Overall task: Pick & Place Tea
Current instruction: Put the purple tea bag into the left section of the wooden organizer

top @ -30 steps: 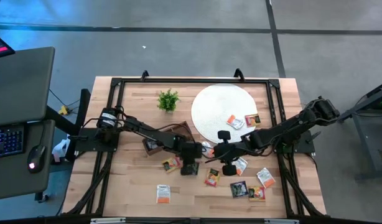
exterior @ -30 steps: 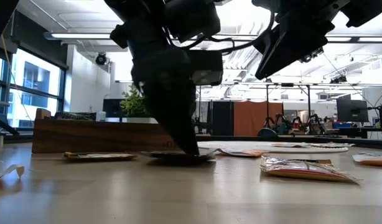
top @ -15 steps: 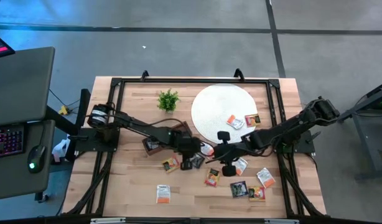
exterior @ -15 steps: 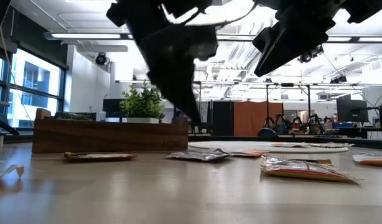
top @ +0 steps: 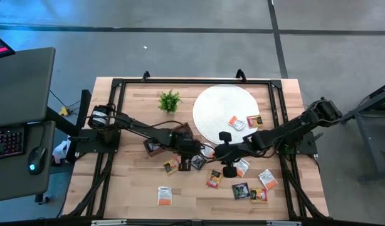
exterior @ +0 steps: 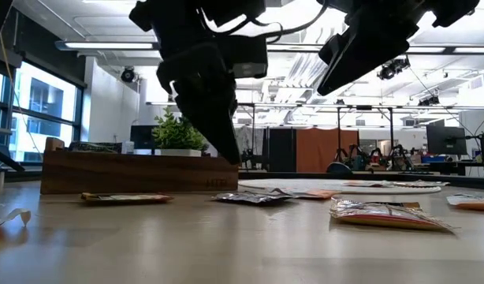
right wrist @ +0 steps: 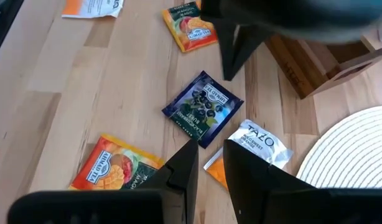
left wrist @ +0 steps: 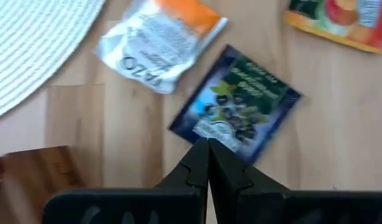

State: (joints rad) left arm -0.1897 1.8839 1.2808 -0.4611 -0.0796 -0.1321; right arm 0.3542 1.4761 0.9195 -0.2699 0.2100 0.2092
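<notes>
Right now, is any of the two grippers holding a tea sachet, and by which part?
Nothing is held. The left gripper is shut and empty above the dark sachet; the right gripper hovers with nothing between its jaws.

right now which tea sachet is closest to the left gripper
The dark blue sachet, lying flat just ahead of the shut left gripper; the silver-and-orange one lies farther off.
</notes>
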